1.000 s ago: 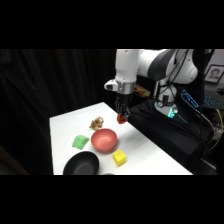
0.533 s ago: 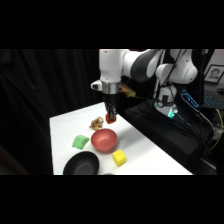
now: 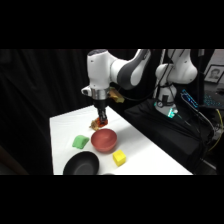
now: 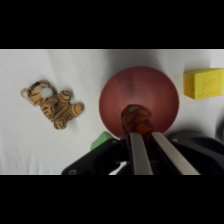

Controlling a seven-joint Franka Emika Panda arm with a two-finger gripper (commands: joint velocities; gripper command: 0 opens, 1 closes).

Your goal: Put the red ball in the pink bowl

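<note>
Side view: white arm reaches in from upper right, gripper (image 3: 102,121) pointing straight down, above the far rim of the pink bowl (image 3: 104,139). The red ball (image 3: 103,120) shows as a small red-orange spot between the fingertips, off the table. Round thing, so no long axis or heading to report. Bowl sits upright on the white table (image 3: 145,152), opening up. Green block (image 3: 79,142) just left of the bowl, yellow block (image 3: 119,158) just in front and to the right, black bowl (image 3: 81,164) near the front edge. A small tan toy (image 3: 94,123) lies behind the gripper, partly hidden.

Wrist view: gripper (image 4: 139,129) fingers closed on the red ball (image 4: 136,119), which hangs over the pink bowl's (image 4: 150,90) smooth inside, near the rim closest to the camera. Toy tiger (image 4: 52,104) lies flat on the table (image 4: 20,145), well left of the bowl. Yellow block (image 4: 203,83) to the bowl's right, apart from it. A green corner (image 4: 102,140) peeks out beside the linkage.
</note>
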